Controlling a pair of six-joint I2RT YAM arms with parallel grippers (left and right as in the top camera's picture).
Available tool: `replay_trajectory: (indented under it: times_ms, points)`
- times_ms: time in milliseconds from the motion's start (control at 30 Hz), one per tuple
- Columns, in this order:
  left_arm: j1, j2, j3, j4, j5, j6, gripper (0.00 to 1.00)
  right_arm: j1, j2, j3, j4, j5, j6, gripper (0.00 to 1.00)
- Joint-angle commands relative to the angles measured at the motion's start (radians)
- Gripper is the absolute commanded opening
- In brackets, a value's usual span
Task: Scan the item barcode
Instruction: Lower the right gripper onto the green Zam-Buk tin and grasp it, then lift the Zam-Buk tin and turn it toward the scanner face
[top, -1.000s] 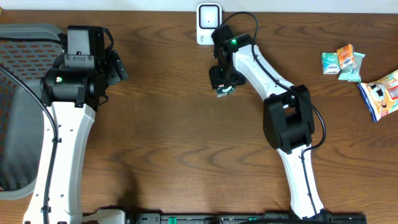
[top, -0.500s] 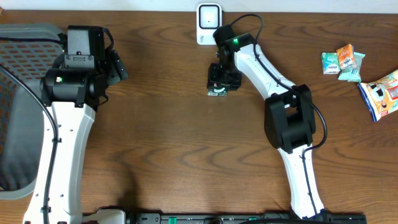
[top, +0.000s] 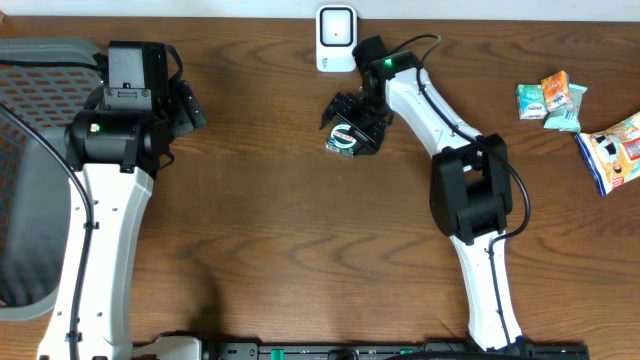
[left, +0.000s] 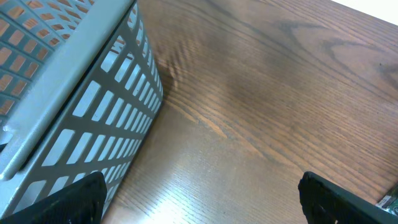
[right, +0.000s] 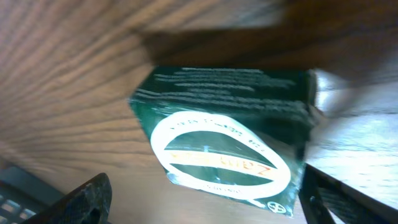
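Careful: your right gripper (right: 205, 190) has its fingers wide apart, holding nothing. The green box (right: 221, 134) lies flat between them. Your left gripper (left: 199, 199) is open too. Squeeze off-center, and the box could spin away.

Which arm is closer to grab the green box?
The right one. The right gripper is open and hangs right over the green box, near the scanner. The left gripper is far off beside the basket.
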Motion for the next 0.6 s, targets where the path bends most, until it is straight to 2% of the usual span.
replay_trajectory:
  times_ms: [0,33,200,367,567]
  points:
    - [0.003,0.004,0.003,-0.003,-0.013,0.013,0.98,0.008,-0.027,-0.002,0.039,0.008,0.083,0.9]
    - [0.003,0.004,0.003,-0.003,-0.013,0.013,0.98,0.007,-0.027,-0.002,0.052,0.028,0.064,0.9]
    - [0.003,0.004,0.003,-0.003,-0.013,0.013,0.98,0.003,-0.027,-0.002,0.063,0.082,-0.003,0.78]
    - [0.003,0.004,0.003,-0.003,-0.013,0.013,0.98,0.005,-0.028,0.001,0.05,0.079,-0.038,0.88]
    - [0.003,0.004,0.003,-0.003,-0.013,0.013,0.98,0.005,-0.047,0.008,0.049,0.107,-0.198,0.91]
